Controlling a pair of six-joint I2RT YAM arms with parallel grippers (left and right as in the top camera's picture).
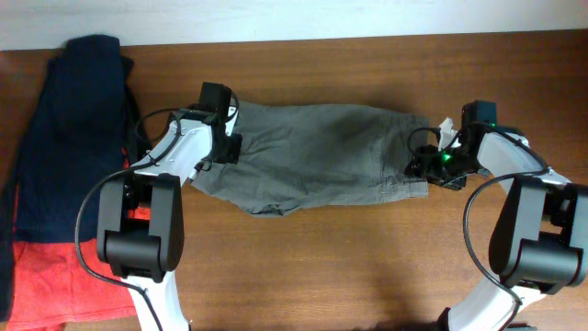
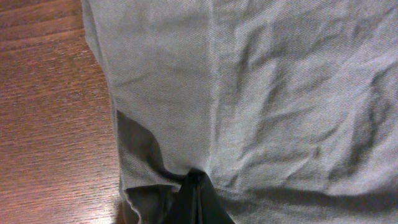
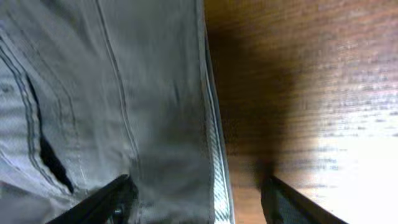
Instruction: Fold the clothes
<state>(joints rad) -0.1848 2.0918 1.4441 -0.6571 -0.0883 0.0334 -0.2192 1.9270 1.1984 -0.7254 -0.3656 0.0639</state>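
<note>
The grey-khaki shorts (image 1: 317,156) lie spread and creased across the middle of the wood-grain table (image 1: 367,267), a long rumpled shape of fine twill between the two arms. A dark navy garment (image 1: 69,138) and an orange-red garment (image 1: 55,276) are heaped at the left. The left gripper (image 2: 196,186) is clenched on a pinch of the shorts' left end, its dark fingers meeting in a narrow wedge with cloth puckered around them. The right gripper (image 3: 199,196) stands spread wide and grasps nothing, straddling the stitched right edge with one finger (image 3: 115,199) over cloth near a dark pocket slit (image 3: 46,155) and the other over bare wood.
</note>
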